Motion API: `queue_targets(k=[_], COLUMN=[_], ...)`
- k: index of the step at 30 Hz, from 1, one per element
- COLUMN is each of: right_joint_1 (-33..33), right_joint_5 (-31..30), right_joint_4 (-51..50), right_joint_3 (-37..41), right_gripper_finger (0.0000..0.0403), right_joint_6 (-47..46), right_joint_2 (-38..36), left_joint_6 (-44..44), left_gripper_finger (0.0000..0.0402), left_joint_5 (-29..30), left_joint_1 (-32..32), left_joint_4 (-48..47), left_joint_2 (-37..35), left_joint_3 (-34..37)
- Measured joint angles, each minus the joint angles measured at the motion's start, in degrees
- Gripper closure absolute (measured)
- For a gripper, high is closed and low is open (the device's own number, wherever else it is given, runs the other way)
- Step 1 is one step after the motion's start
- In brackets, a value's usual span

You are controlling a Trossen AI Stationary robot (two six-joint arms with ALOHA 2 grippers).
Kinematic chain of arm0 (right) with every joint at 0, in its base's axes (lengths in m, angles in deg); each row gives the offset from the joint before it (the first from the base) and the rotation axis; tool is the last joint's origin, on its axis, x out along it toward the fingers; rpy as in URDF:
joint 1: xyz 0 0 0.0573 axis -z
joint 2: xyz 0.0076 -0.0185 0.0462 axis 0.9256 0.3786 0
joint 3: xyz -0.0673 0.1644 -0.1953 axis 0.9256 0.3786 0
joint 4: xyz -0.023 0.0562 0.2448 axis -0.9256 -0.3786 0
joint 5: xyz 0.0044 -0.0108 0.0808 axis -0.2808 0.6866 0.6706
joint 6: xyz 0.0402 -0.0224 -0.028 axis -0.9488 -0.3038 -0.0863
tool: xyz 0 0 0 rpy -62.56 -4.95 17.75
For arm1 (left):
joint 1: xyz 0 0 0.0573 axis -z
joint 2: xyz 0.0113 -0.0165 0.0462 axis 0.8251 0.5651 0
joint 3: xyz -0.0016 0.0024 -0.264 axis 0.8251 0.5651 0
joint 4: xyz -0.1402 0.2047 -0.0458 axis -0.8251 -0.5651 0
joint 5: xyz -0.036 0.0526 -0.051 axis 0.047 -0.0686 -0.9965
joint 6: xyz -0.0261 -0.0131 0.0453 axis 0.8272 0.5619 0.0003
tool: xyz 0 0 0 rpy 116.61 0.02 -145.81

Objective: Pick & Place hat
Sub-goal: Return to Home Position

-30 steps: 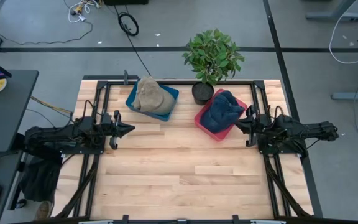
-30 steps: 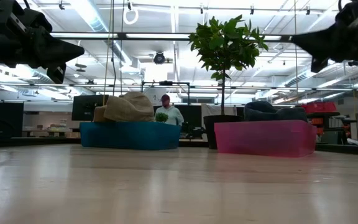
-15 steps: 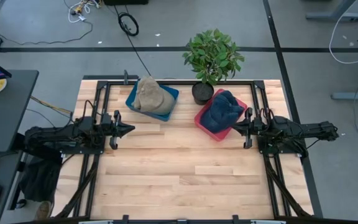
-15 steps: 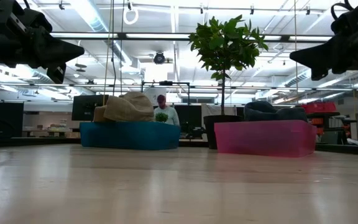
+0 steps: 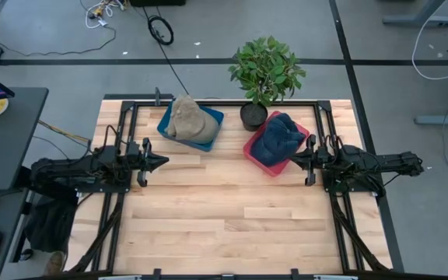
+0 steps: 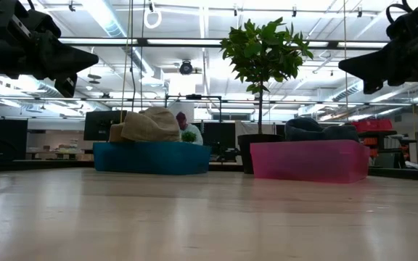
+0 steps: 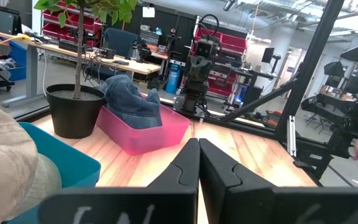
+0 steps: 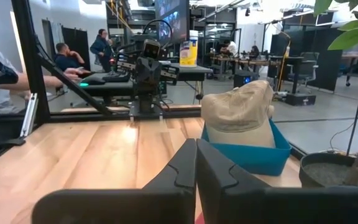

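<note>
Table: two bins, two caps, one plant

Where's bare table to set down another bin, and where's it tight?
Bare: the strip between the left tool and right tool, both shut, and all the table from there to the edge opposite the bins. Crowded: the far edge, where blue bin, potted plant and pink bin sit close together; the right tool's tip is near the pink bin.

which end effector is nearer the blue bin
Left. Left end effector is just off the blue plastic bin; right end effector is by the pink plastic bin.
</note>
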State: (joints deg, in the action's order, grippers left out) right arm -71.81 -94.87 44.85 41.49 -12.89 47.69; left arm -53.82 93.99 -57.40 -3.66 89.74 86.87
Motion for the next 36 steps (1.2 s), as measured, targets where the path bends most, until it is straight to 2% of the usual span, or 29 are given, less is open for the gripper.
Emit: queue_targets(k=[10,36], right_joint_1=[-0.01,0.0], right_joint_5=[0.0,0.0], right_joint_4=[0.01,0.01], right_joint_3=[0.0,0.0], right_gripper_finger=[0.0392,0.0392], right_joint_6=[-4.49,-4.51], right_joint_2=[0.0,0.0], left_joint_6=[-0.03,-0.01], left_gripper_finger=[0.0396,0.0396], left_joint_5=[0.0,0.0], left_joint_1=[0.0,0.0], left_joint_4=[0.01,-0.01], left_joint_2=[0.0,0.0], left_joint_3=[0.0,0.0])
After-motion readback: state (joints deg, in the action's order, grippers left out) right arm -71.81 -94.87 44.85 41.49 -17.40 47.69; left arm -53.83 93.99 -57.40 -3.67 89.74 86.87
